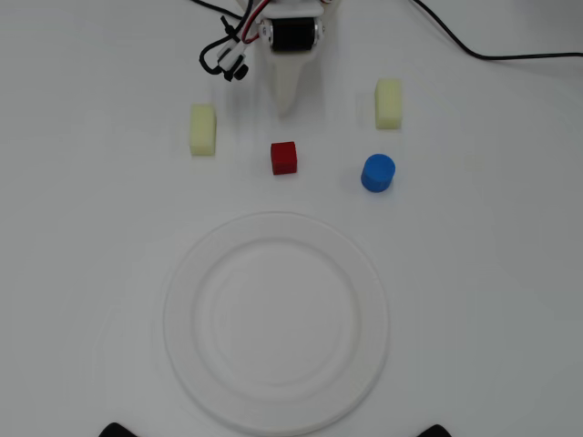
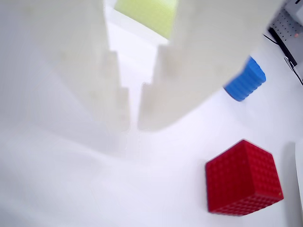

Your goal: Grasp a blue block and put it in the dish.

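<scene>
The pincer (image 1: pixel 288 109) points down at a plain white table (image 1: pixel 492 273) near the top edge of the overhead view, its jaws nearly clenched with only a thin slit between them and nothing held; the wrist view (image 2: pixel 134 124) confirms the narrow gap. The red cube (image 1: pixel 284 157) sits just below the tip, apart from it. The blue block (image 1: pixel 378 173) stands upright on the table, below and to the right of the pincer, well apart, outside the dish (image 1: pixel 182 309). The dish lies flat farther below, beyond the cube. One yellow block (image 1: pixel 202 129) lies to the left of the pincer, another yellow block (image 1: pixel 389 103) to the right. A black cable (image 1: pixel 510 56) crosses the table's top right corner.
</scene>
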